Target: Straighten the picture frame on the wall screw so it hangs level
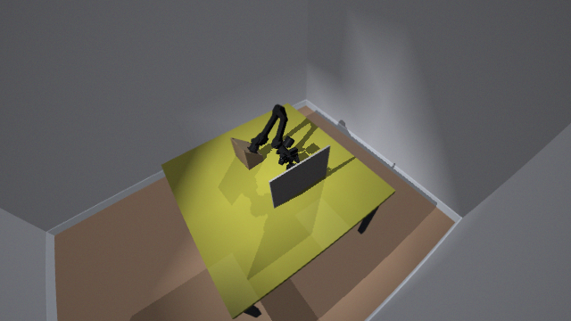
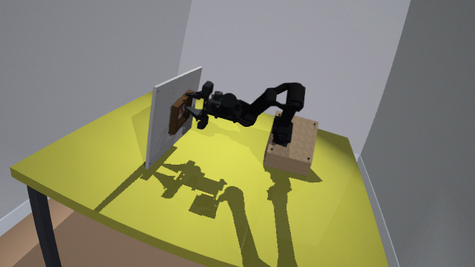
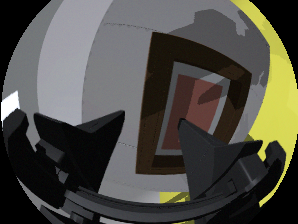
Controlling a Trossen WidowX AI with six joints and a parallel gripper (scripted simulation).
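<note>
The brown picture frame (image 2: 173,120) (image 3: 159,75), with a reddish picture (image 3: 186,100), is on the upright white board (image 2: 156,130). It looks crooked in the exterior view, its far end higher than its near end. The screw and the strip are hidden. My gripper (image 2: 188,101) (image 3: 152,118) is open at the frame's upper far part. One fingertip is above the top bar and the other is in front of the picture opening. The top bar shows between the fingertips in the wrist view. I cannot tell whether a finger touches it.
The board (image 1: 301,180) shows its dark back in the top view and hides the frame. It stands upright on the yellow table (image 1: 214,214) (image 2: 74,159). My arm (image 2: 295,98) is mounted on a wooden block (image 1: 242,156) (image 2: 287,163) behind the gripper.
</note>
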